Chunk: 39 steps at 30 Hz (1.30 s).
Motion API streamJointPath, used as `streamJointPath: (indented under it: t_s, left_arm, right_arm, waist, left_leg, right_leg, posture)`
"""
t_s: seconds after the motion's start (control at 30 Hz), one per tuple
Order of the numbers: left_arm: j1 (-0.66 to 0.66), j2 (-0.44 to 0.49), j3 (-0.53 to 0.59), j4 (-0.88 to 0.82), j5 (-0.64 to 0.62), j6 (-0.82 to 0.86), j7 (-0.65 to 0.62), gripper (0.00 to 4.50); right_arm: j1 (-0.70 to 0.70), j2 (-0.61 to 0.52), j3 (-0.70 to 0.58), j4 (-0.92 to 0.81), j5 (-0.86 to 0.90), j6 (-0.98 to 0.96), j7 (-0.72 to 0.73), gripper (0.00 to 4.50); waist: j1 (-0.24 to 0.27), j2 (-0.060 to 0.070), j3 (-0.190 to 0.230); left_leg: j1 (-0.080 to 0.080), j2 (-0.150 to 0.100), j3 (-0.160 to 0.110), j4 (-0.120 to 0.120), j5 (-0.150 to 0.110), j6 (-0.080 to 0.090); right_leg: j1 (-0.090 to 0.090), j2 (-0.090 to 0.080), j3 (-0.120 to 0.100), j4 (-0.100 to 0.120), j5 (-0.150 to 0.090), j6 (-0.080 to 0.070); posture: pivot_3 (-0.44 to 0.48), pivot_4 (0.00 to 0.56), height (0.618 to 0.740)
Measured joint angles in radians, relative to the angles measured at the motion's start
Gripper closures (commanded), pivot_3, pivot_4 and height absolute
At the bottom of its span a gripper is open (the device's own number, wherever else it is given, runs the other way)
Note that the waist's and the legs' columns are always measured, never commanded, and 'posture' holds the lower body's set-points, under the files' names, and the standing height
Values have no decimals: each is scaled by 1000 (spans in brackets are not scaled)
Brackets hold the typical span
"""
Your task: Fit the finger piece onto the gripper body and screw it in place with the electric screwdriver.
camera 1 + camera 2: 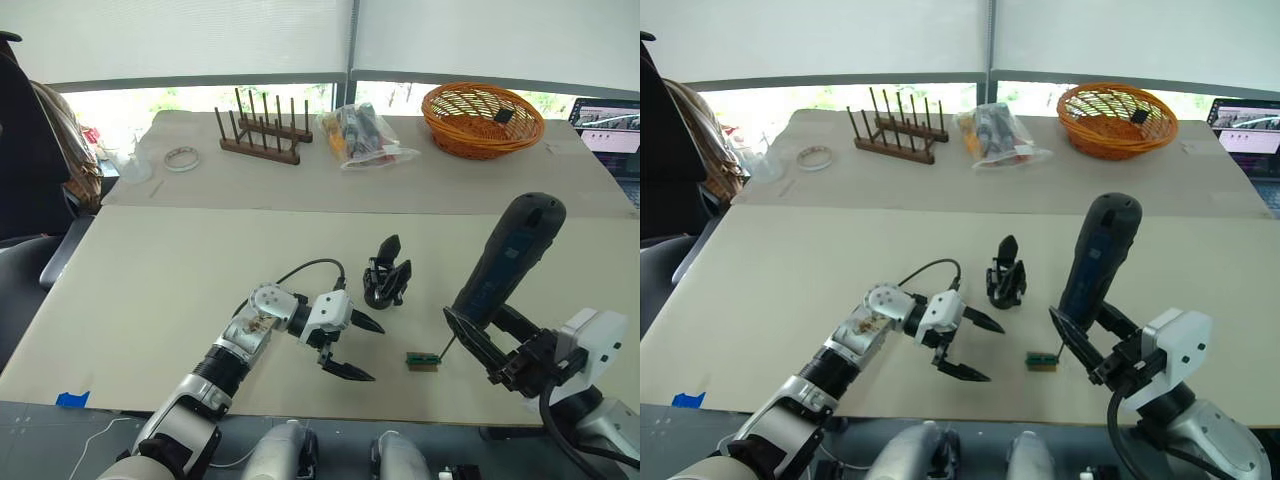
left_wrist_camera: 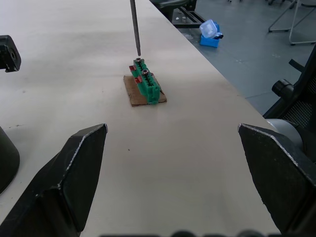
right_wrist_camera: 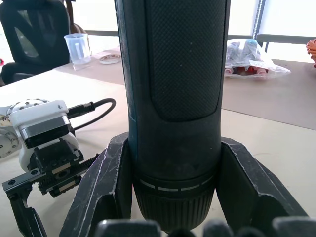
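Stands upright mid-surface: the gripper body [image 1: 386, 283], with the finger piece [image 1: 389, 246] apparently already seated on top and pointing up, so presumably fitted and awaiting its screw. Lies just beside and toward the robot's near right: a small green-and-black block [image 2: 144, 84] on a scrap of brown card, holding what look like screws in a row. Touches the top of that block: the thin bit of the electric screwdriver [image 1: 505, 260], held tilted with its thick end up, seemingly to pick a screw off the block before driving it. Clamps the tool's barrel near the chuck from both sides: the right gripper [image 3: 170, 197], jaws shut firmly around it for a steady hold. Hovers low over the surface [image 1: 150, 290] beside the gripper body: the left gripper [image 1: 355, 345], jaws spread wide and holding nothing, likely ready to brace the body. Sits well apart at the far edge: an orange basket [image 1: 440, 125], a wooden rack [image 1: 260, 140] and a plastic bag [image 1: 362, 135].
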Motion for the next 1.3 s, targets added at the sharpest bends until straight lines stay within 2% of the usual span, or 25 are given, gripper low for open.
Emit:
streamJointPath:
  t_s: [1.3]
  left_arm:
    - [-11,7,0,0,2,0,-1,0]
  right_arm:
    - [-5,11,16,10,-31,-16,13,2545]
  waist:
    - [0,0,0]
  left_leg:
    - [0,0,0,0,0,0]
  right_leg:
    - [0,0,0,0,0,0]
  posture:
    - [0,150,740]
